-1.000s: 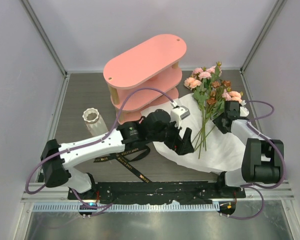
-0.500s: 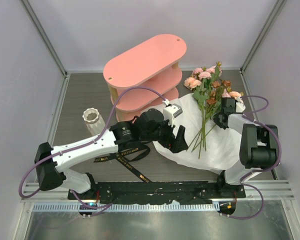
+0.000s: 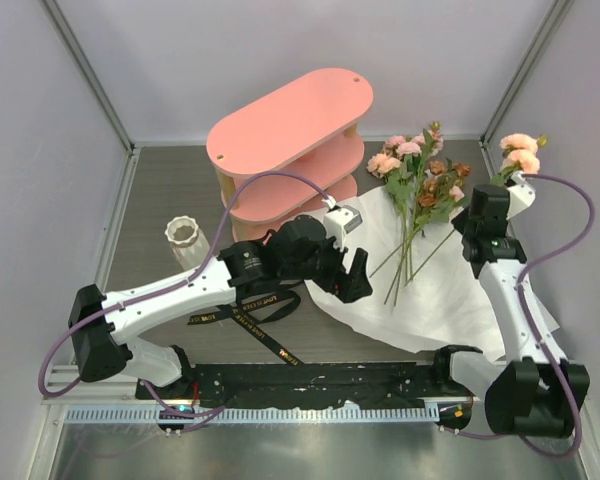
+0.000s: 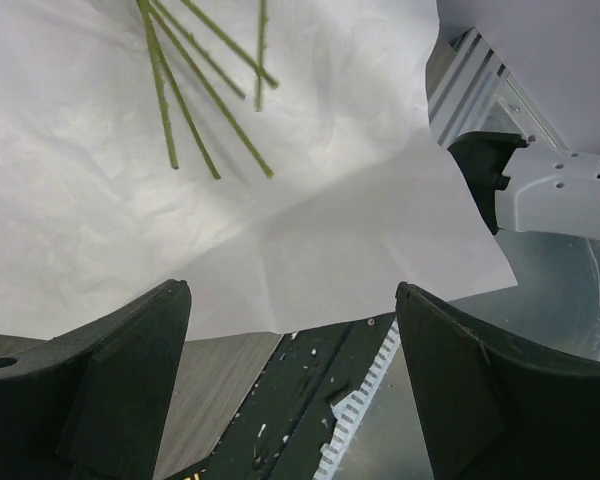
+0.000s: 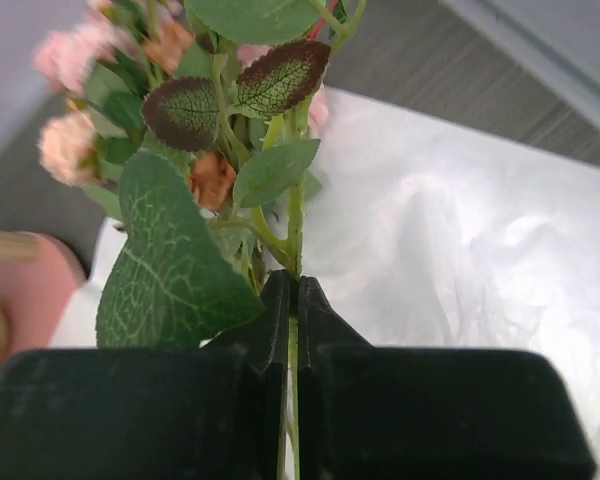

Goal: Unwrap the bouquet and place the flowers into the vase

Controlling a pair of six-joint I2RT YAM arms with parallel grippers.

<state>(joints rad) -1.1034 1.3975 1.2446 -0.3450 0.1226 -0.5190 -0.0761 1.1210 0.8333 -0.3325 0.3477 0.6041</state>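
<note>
Up since 1 second ago: right gripper clamps 1 green-stemmed peach rose spray, raised clear of the remaining pink and brown roses on the spread white paper. We judge unwrapping done. Well to its left stands the small white ribbed vase. Our left gripper hovers over the paper, jaws apart.

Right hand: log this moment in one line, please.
right hand: shut on one flower stem | left hand: open above paper edge | other flowers: lying on paper | vase: no flowers in it
</note>
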